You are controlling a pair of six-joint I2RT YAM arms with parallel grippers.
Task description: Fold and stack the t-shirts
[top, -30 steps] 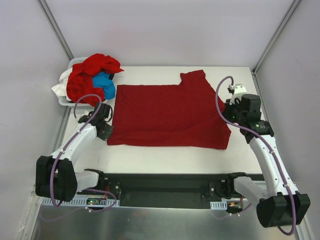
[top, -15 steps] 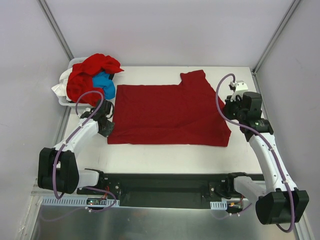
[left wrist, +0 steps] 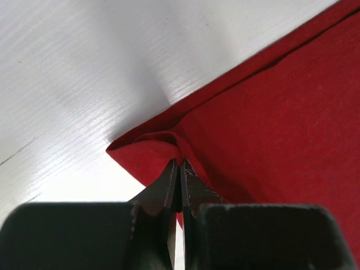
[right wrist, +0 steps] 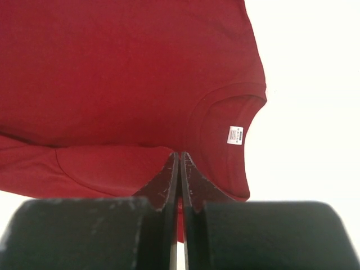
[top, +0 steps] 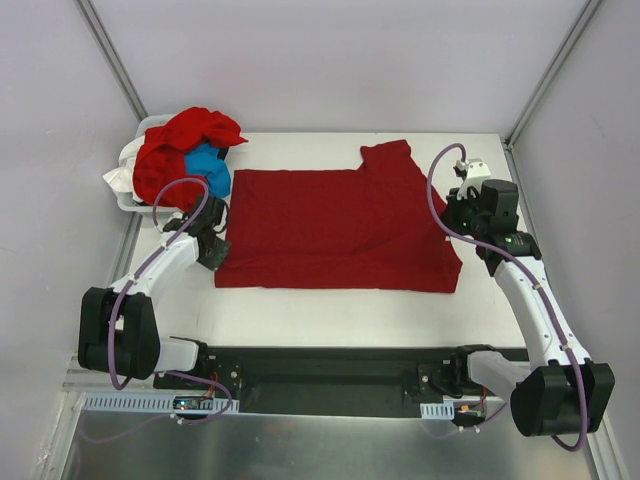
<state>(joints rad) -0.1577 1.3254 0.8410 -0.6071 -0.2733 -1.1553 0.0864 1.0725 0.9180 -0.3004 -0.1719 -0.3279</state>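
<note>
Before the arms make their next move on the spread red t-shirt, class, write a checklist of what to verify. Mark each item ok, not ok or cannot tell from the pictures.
1. Left gripper shut on the red t-shirt's near left corner: ok.
2. Right gripper shut on the shirt at the shoulder beside the neck opening: ok.
3. Shirt lying flat on the table: ok, bar a small pucker at the left grip.
4. Pile of shirts apart from the spread shirt: cannot tell; the blue shirt lies very close to its far left corner.
5. Folded stack begun: not ok, none in view.
</note>
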